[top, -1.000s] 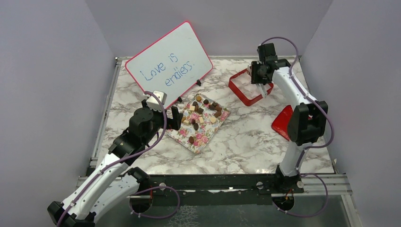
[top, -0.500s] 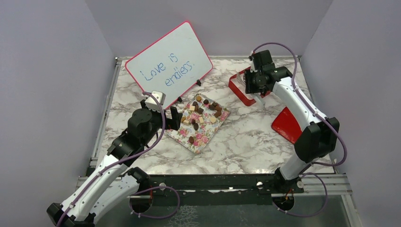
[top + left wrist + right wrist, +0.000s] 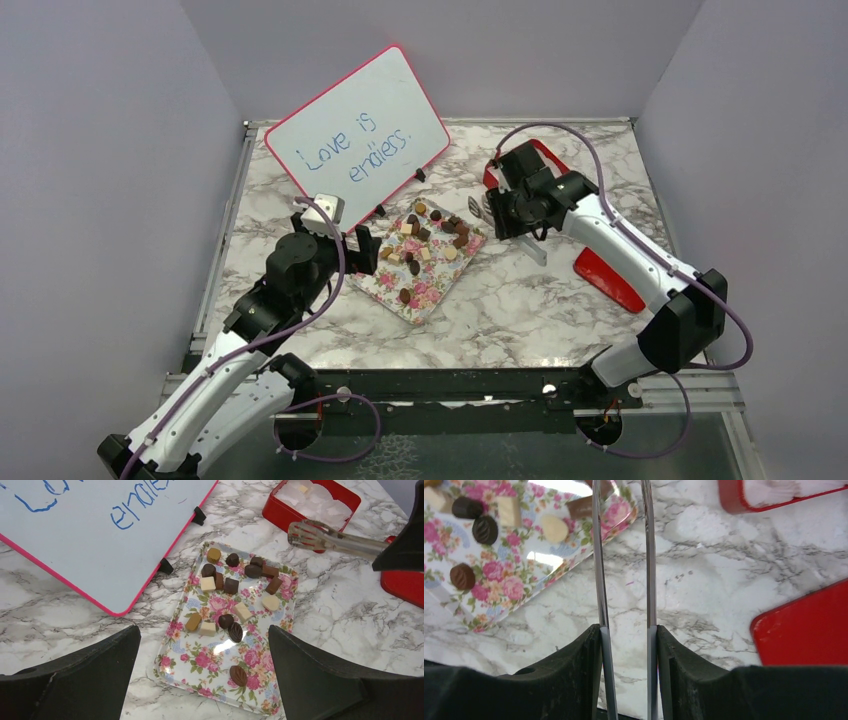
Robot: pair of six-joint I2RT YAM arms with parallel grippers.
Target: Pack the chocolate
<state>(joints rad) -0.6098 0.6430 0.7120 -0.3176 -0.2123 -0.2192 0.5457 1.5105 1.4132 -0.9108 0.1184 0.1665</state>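
Note:
The chocolate lies as several dark, brown and cream pieces on a floral tray at mid table. My left gripper hovers open over the tray's near left end, and its wrist view shows the chocolate and tray between its spread fingers. My right gripper is shut on metal tongs whose arms reach to the tray's right corner, near the chocolate. The tongs' tips look empty. The right gripper presses both arms, which stay apart.
A red box lined with white paper cups holds one cream piece at the back right. Its red lid lies flat on the right. A pink-rimmed whiteboard leans at the back left. Purple walls surround the marble table.
My right arm has swung from above the red box leftward and nearer, bringing the tongs to the tray's right corner. The left arm has barely moved.

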